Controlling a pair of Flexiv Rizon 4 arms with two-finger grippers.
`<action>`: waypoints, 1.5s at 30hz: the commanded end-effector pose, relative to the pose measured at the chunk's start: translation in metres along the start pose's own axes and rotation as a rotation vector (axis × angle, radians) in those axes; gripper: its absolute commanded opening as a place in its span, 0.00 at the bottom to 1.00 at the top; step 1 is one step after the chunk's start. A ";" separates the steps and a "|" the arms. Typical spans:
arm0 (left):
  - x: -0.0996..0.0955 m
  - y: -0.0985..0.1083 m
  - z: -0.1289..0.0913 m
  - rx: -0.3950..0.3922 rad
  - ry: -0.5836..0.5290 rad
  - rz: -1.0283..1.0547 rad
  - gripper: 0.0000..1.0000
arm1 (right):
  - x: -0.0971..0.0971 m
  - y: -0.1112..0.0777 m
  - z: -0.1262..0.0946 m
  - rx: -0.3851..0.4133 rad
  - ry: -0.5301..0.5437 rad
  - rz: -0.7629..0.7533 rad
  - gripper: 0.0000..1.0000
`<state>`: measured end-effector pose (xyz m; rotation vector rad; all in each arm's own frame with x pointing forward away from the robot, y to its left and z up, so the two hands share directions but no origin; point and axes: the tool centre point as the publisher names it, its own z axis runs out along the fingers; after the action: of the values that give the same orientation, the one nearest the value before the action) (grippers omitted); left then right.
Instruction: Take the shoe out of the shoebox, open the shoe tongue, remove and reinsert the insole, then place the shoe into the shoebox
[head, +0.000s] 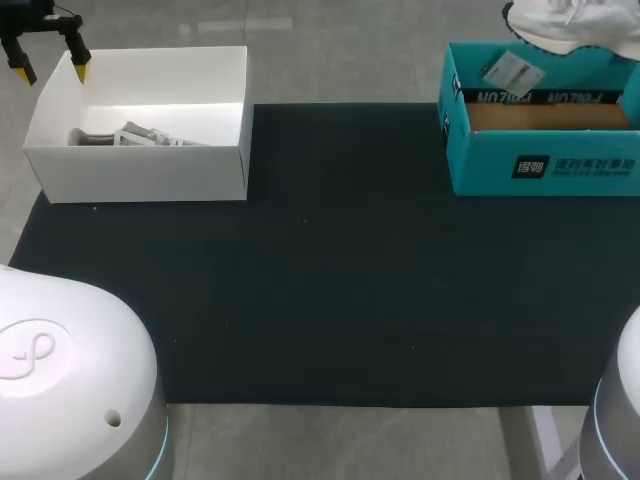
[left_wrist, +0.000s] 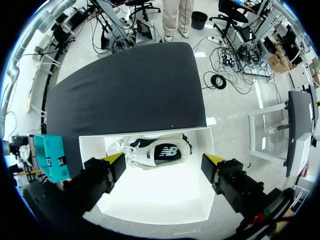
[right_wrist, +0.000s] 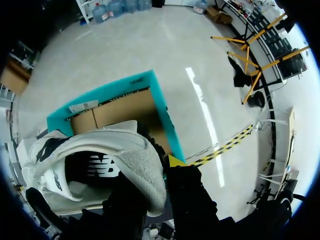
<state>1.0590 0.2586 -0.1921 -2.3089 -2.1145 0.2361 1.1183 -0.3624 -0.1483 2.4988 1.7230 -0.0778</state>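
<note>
Clamped by the right gripper (right_wrist: 159, 167) at its heel end: the white shoe (right_wrist: 95, 165), with one yellow fingertip (right_wrist: 175, 161) showing against it and the other hidden behind the upper. Hanging clear above the teal shoebox (right_wrist: 122, 90), which sits straight under the gripper and shows only bare cardboard inside. Fits either the first step, shoe out of the box, or the last, shoe about to go back in. Cannot tell which, since no view of the tongue or insole settles whether those middle steps are done. Nothing between shoe and box to block a descent, only the box walls to clear. Spread wide and holding nothing at the left gripper (left_wrist: 163, 161), poised over the white box (left_wrist: 150, 200), well apart from the right gripper across the dark mat (head: 330, 300). Under those open fingers, a second shoe (left_wrist: 155, 152) on its side against the wall nearest the mat, not gripped.
</note>
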 end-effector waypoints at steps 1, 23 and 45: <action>0.001 0.002 -0.001 0.005 0.001 0.002 1.00 | 0.008 -0.023 -0.006 -0.021 -0.028 0.015 0.00; 0.001 0.002 -0.001 0.005 0.001 0.002 1.00 | 0.063 -0.143 -0.034 -0.123 -0.088 0.023 0.00; 0.001 0.002 -0.001 0.005 0.001 0.002 1.00 | 0.158 -0.294 -0.026 -0.151 -0.124 0.046 0.00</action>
<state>1.0591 0.2586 -0.1922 -2.3089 -2.1144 0.2362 0.9244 -0.1200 -0.1498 2.4958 1.6066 -0.2636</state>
